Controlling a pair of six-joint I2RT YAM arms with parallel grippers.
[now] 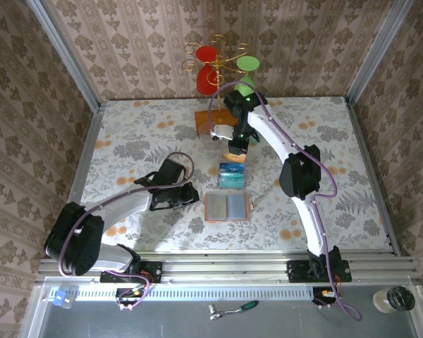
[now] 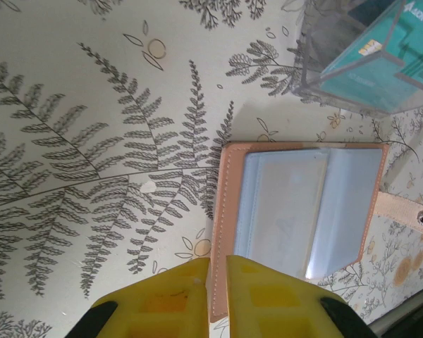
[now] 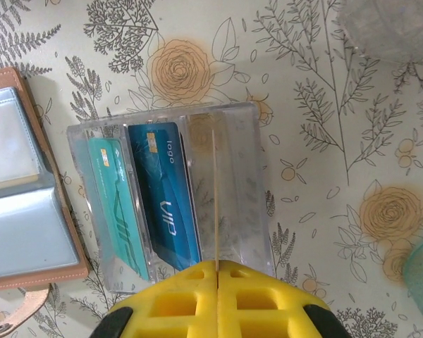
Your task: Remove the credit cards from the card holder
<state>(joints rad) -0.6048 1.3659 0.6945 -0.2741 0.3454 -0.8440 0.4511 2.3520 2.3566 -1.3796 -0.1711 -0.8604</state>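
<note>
right gripper (image 3: 216,266) pinches a tan-orange credit card (image 1: 233,156) over the clear box (image 3: 243,183): thin, stiff, slick, best held by its short edge. left gripper (image 2: 218,282) sits nearly closed at the card holder (image 2: 224,211).

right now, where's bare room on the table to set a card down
Bare cloth: the table's far-left stretch, between the left wall and the rack base; and the right side, from the right arm to the right wall. Crowded: the centre line, rack base, clear box, card holder, with the right hand at the box, the left hand at the holder's edge.
</note>
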